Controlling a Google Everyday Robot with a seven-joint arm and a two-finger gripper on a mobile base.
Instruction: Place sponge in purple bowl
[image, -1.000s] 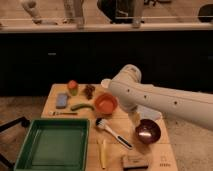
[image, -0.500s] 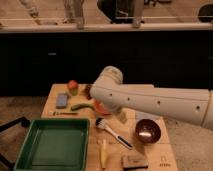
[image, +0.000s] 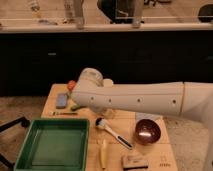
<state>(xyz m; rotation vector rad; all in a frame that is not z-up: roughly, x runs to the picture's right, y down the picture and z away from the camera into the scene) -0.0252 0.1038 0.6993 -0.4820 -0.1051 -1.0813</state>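
Observation:
The sponge (image: 62, 100), a small blue-grey pad, lies flat near the far left corner of the wooden table (image: 165, 159). The purple bowl (image: 147, 131) stands on the right side of the table, glossy inside, with nothing in it. My white arm (image: 135, 100) reaches in from the right across the table's middle, and its rounded end (image: 90, 82) sits just right of the sponge. The gripper is hidden behind that end of the arm, over the orange bowl. Nothing shows as held, and the sponge lies apart from the arm.
A green tray (image: 52, 145) fills the near left. A dish brush (image: 112, 132) lies between tray and bowl. A brownish block (image: 135, 161) and a yellow stick (image: 103, 154) sit at the front edge. An orange-red fruit (image: 71, 85), a green item (image: 76, 106) and a white cup (image: 107, 82) surround the arm's end.
The arm has swung left across the table, from above the middle to beside the sponge. It now covers the orange bowl. The sponge and purple bowl have not moved.

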